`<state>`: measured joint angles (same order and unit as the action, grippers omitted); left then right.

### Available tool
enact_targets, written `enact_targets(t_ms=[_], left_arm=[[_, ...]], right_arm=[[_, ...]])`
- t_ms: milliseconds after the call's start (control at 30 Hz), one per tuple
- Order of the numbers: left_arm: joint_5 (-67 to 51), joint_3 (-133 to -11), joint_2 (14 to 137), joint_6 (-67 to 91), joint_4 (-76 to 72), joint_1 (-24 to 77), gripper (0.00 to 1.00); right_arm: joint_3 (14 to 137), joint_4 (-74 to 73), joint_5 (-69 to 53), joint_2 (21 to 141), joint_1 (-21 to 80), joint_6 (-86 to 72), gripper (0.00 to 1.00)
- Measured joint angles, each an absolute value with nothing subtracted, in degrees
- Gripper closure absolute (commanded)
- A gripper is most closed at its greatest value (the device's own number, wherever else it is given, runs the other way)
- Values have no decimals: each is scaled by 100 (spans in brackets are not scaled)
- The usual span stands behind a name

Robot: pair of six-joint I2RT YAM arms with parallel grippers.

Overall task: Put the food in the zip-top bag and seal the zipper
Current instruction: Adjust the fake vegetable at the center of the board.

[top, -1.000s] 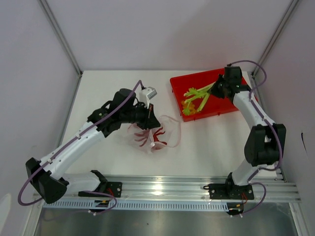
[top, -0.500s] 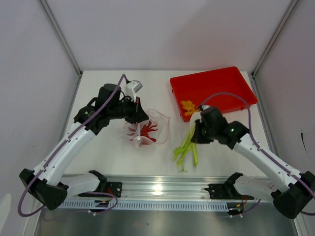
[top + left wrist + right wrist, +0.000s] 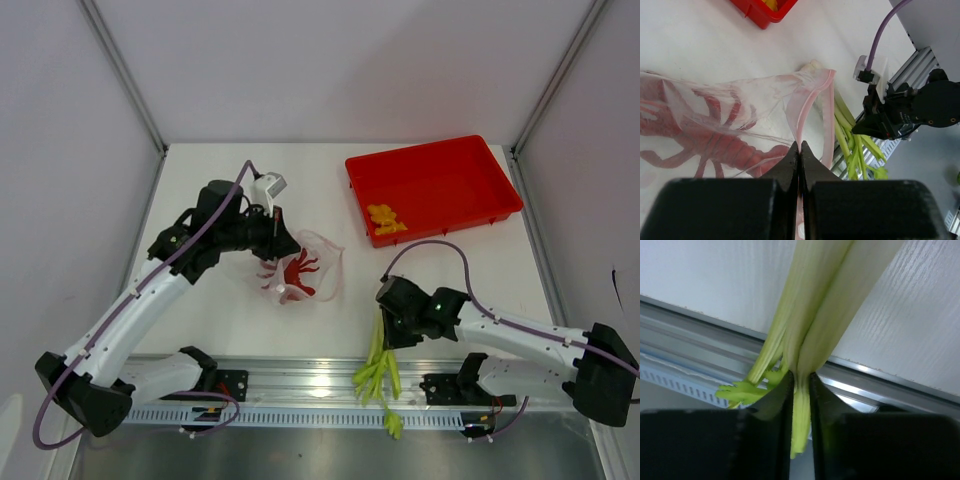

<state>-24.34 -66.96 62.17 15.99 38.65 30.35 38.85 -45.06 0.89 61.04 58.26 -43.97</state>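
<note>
Your right gripper [image 3: 388, 322], clamped on the celery stalk [image 3: 378, 372], has swung it off the red tray [image 3: 450, 185] to the table's near edge, and its leafy tips overhang the rail. It can now go into the zip-top bag [image 3: 322, 262], whose rim your left gripper [image 3: 799, 149] pinches (red lobster [image 3: 298, 268] already inside). The yellow pieces [image 3: 384, 217] wait on the tray.

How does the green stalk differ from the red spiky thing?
The green stalk is long, pale and straight; the red spiky piece is dark and leggy. The stalk is outside the clear bag, pinched by the right gripper, leaves reaching past the table edge; the red piece lies inside it. Both are off the red tray.
</note>
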Motion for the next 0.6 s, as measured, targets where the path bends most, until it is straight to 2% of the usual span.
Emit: enact_targets(t_ms=[67, 167, 200, 300, 433, 600], left_arm=[[-2438, -6696, 6217, 1601, 3865, 3035, 99], [-2447, -6696, 6219, 1601, 3846, 3035, 99], [-2467, -6696, 6222, 1603, 3835, 3035, 100], [-2521, -6696, 6235, 1605, 3802, 3035, 99], [-2602, -6696, 6292, 1608, 3758, 3035, 100], [-2620, -6696, 6333, 1603, 3739, 3035, 99]], right_arm=[[3802, -4390, 115, 6219, 5841, -4530, 68], [3736, -4265, 215, 6392, 5889, -4654, 43], [3734, -4250, 257, 6431, 5905, -4685, 30], [3734, -4165, 355, 6497, 5924, -4757, 19], [3732, -3929, 412, 6652, 5951, -4890, 18], [3758, -3695, 615, 7338, 6156, -5146, 27]])
